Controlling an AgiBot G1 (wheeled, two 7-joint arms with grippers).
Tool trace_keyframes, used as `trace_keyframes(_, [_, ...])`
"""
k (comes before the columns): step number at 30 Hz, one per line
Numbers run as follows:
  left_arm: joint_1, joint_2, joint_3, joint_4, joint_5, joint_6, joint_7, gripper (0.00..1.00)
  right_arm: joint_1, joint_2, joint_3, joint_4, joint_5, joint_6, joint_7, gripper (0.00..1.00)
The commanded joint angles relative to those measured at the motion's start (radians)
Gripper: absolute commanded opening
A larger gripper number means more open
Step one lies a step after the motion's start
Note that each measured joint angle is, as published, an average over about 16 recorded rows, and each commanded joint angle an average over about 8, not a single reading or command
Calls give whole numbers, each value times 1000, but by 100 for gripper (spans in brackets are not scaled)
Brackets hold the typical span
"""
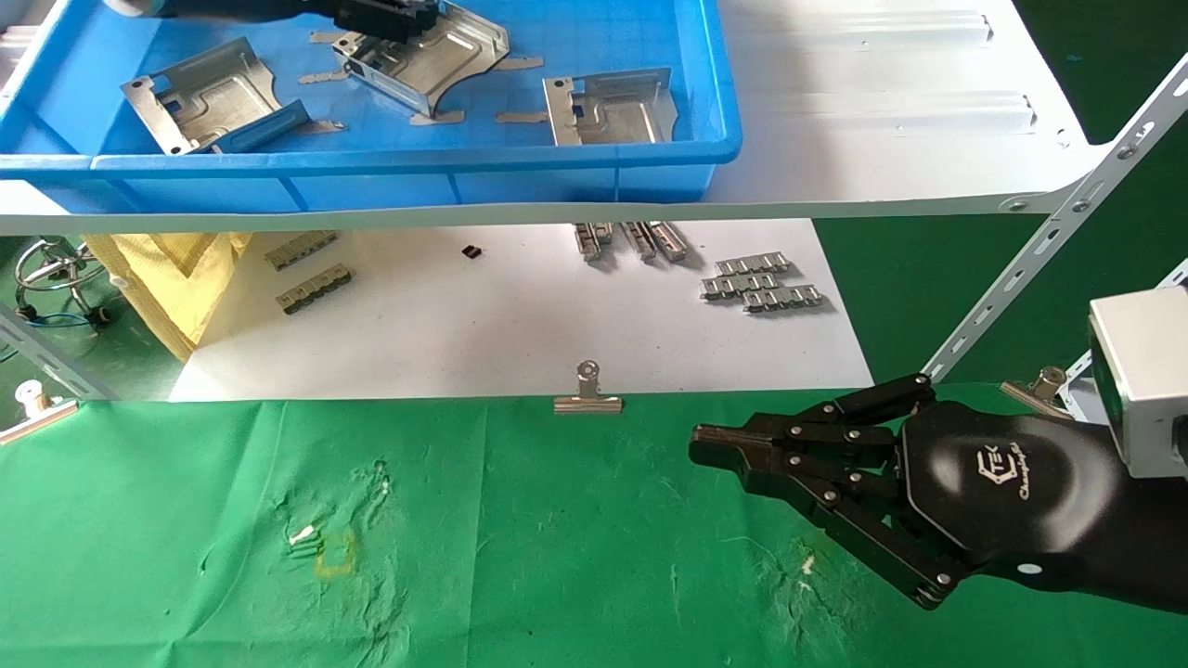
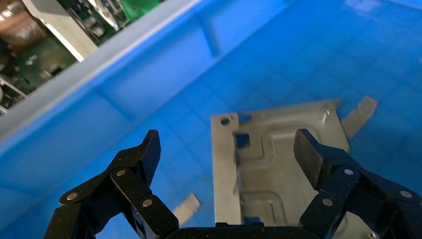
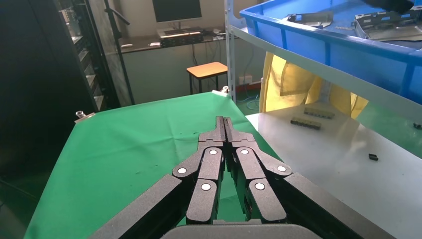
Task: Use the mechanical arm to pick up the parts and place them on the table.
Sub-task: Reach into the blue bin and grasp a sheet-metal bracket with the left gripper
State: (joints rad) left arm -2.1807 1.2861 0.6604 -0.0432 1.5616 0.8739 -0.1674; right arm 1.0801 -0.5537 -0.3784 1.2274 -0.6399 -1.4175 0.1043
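Three silver brackets lie in the blue bin point(image 1: 390, 172) on the white shelf: one on the left point(image 1: 209, 97), one in the middle point(image 1: 436, 60), one on the right point(image 1: 613, 107). My left gripper point(image 1: 408, 20) hangs over the middle bracket at the top edge of the head view. In the left wrist view it point(image 2: 229, 152) is open and empty, with the bracket point(image 2: 278, 164) below, between the fingers and apart from them. My right gripper point(image 1: 705, 447) is shut and empty, parked low over the green table point(image 1: 464, 557); it also shows in the right wrist view point(image 3: 224, 123).
Below the shelf a white sheet point(image 1: 520, 325) carries grey connector strips point(image 1: 761, 283) and more strips point(image 1: 311, 274). A silver binder clip point(image 1: 587, 394) sits at the cloth's far edge. A slanted shelf brace point(image 1: 1049, 250) runs on the right. Yellow cloth point(image 1: 176, 278) hangs at the left.
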Motion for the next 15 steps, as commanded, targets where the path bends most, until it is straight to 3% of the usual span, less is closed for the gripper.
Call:
trace_keyframes(1, [-5, 5, 7, 19, 10, 5, -5, 0, 0, 0, 0, 0, 0, 0, 0, 100])
trace_keyframes(15, [18, 4, -4, 44, -5, -69, -22, 0, 0, 0, 0, 0, 0, 0, 0, 100])
